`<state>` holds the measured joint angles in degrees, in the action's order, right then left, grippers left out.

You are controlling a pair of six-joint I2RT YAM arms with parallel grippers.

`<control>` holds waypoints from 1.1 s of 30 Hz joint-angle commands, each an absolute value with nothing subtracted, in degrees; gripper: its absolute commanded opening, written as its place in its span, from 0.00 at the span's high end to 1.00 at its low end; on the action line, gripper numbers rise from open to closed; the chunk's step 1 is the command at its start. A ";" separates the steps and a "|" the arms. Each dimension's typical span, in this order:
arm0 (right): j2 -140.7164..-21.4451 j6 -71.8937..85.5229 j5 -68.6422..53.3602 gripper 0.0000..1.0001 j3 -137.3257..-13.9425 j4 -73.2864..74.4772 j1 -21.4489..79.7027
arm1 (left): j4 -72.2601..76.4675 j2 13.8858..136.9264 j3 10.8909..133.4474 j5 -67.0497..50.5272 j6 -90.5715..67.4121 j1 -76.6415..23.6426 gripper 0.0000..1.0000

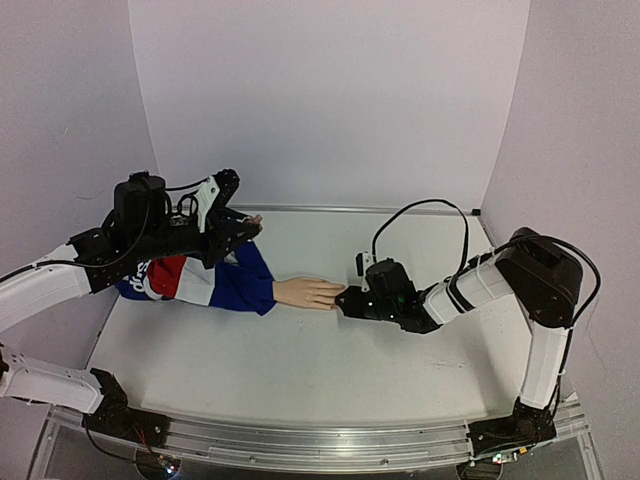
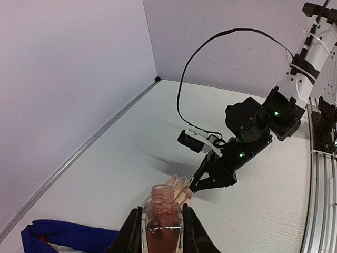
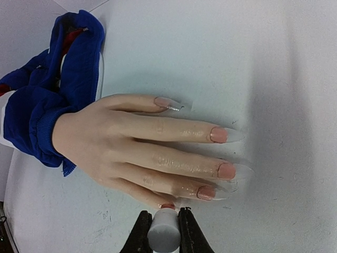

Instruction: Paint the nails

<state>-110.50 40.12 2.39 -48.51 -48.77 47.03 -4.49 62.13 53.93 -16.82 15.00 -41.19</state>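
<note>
Right wrist view: mannequin hand (image 3: 131,147) lies palm down on the white table (image 3: 274,63), centre of frame, fingers pointing toward the right edge. Its nails (image 3: 226,170) are long, w/ pinkish beds & clear tips; the pinky nail sits at bottom centre, just above a white cap (image 3: 164,240). The right hand (image 3: 163,227) is clenched on that cap, one jaw each side; brush not visible. Blue, red & white sleeve (image 3: 47,105) bunches at upper left. Left wrist view: left hand (image 2: 162,217) is clamped on an open bottle (image 2: 163,226) of reddish-pink polish, upright at bottom centre, w/ the mannequin fingertips just behind it in frame. Top external view: left hand sits mid left over the sleeve, right hand at centre, its tip right at the mannequin fingertips
</note>
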 commanded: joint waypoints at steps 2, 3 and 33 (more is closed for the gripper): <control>-110.75 40.26 3.81 1.00 -50.71 -48.87 47.37 | -2.79 61.16 54.93 -17.40 14.94 -41.05 1.00; -110.74 40.28 3.93 1.00 -50.71 -48.81 47.34 | -2.81 61.10 54.93 -17.40 14.91 -41.05 1.00; -108.77 41.16 7.34 1.00 -49.36 -46.71 47.35 | -2.83 61.33 54.92 -17.49 14.91 -41.09 1.00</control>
